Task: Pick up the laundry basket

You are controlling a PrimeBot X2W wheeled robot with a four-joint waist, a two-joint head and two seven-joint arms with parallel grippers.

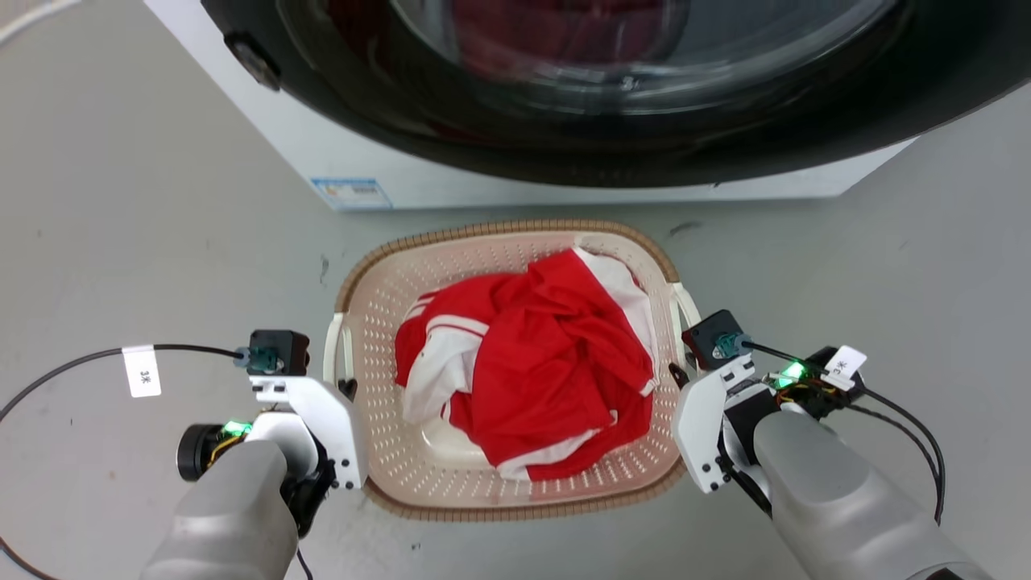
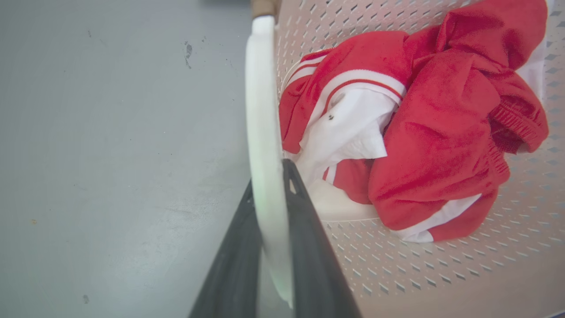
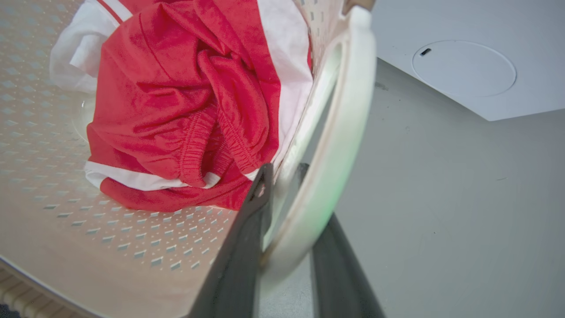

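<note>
In the head view the laundry basket (image 1: 378, 266) sits on the floor (image 1: 121, 201) just before the washing machine (image 1: 387, 173), with the left gripper (image 1: 346, 391) and right gripper (image 1: 678, 377) at its sides, their fingertips hidden; an uneven lift could spill the clothes (image 1: 548, 354). In the left wrist view the left gripper (image 2: 268, 176) is clenched on the thin left handle (image 2: 260, 88), which could twist free. In the right wrist view the right gripper (image 3: 284, 170) straddles the right handle (image 3: 348, 88) and seems clamped, though blur hides the contact; a loose hold would drop that side.

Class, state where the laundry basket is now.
Head view centre: the laundry basket is before the washing machine, flanked by the left end effector and right end effector.
</note>
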